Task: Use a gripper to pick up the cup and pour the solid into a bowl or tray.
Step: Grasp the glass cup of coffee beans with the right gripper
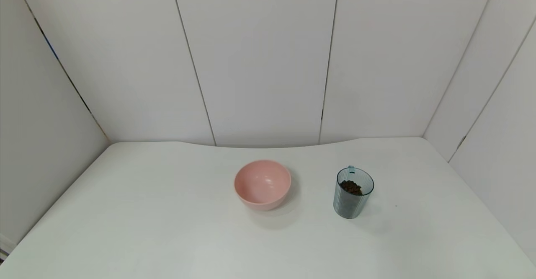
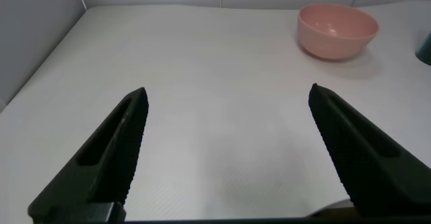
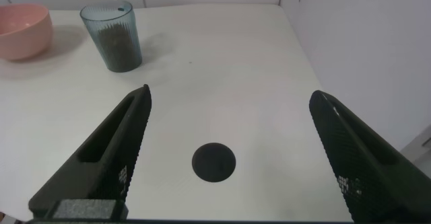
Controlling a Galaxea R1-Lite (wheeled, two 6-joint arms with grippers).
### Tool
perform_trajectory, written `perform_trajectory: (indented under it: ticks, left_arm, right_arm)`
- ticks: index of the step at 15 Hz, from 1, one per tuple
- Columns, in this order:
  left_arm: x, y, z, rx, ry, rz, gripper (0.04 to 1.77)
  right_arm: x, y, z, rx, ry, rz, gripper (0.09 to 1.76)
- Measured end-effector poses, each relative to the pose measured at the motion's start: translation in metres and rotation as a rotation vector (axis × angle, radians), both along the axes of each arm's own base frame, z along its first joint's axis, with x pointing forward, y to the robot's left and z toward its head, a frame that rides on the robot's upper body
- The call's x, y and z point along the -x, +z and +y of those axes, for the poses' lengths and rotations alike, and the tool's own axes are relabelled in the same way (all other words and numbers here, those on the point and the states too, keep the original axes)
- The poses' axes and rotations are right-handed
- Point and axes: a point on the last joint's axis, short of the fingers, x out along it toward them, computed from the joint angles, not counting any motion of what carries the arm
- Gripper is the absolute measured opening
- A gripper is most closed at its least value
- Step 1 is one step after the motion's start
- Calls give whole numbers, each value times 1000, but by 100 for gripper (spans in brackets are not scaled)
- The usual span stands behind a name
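Cup [image 1: 353, 193] is standing upright on the white table [image 1: 167, 228], right of centre, with its small handle at the far side of the rim. The solid [image 1: 351, 187] is sitting inside it as a dark brown heap – pellets are showing through the ribbed translucent wall most of the way up. Bowl [image 1: 262, 184] is sitting to the cup's left, apart from it with bare table between them, upright and with nothing visible inside.

Neither arm is showing in the head view. Left gripper [image 2: 225, 157] is hovering over the near-left part of the table with its fingers [image 2: 114, 150] spread wide and nothing between them; the bowl [image 2: 337, 30] is lying well ahead of it and off to its right, and only a sliver of the cup is poking in at the frame edge there. Right gripper [image 3: 229, 160] is hanging over the near-right part of the table, also spread wide and holding nothing – the cup [image 3: 112, 35] is standing farther away and to its left, with the bowl [image 3: 22, 30] beyond the cup on that side.

A round black spot [image 3: 213, 162] is lying on the table surface between the right gripper's fingers [image 3: 111, 153]. White panel walls [image 1: 259, 61] are closing in the table at the far, left and right sides. Nothing is standing between the right gripper and the cup
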Motion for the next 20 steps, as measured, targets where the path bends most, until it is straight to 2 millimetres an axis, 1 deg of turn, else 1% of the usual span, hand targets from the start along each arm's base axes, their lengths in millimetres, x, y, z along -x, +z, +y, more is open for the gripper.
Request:
perform_trajectory:
  ticks: [2, 4, 6, 9, 10, 12, 13, 15, 17, 18, 20]
  left_arm:
    - [0, 0, 0, 0, 0, 0, 172]
    - [0, 0, 0, 0, 0, 0, 172]
    - [0, 0, 0, 0, 0, 0, 172]
    - [0, 0, 0, 0, 0, 0, 172]
    - [0, 0, 0, 0, 0, 0, 172]
    - [0, 0, 0, 0, 0, 0, 172]
    - [0, 0, 0, 0, 0, 0, 172]
    - [0, 0, 0, 0, 0, 0, 172]
    - [0, 0, 0, 0, 0, 0, 172]
    - [0, 0, 0, 0, 0, 0, 172]
    - [0, 0, 0, 0, 0, 0, 172]
  right_arm:
    - [0, 1, 0, 2, -5, 0, 171]
    - [3, 14, 0, 3, -4, -32, 171]
    - [4, 34, 0, 4, 5, -45, 171]
    - [-6, 76, 0, 3, 35, -25, 171]
    - [-13, 95, 1, 3, 52, -16, 171]
    - [-29, 125, 2, 5, 90, 9, 171]
    - [-41, 140, 3, 8, 117, 26, 171]
    - [-66, 163, 4, 21, 159, 67, 171]
    - [-92, 175, 7, 32, 199, 116, 171]
    - [-105, 178, 10, 37, 228, 146, 171]
    - [-130, 177, 18, 45, 289, 221, 171]
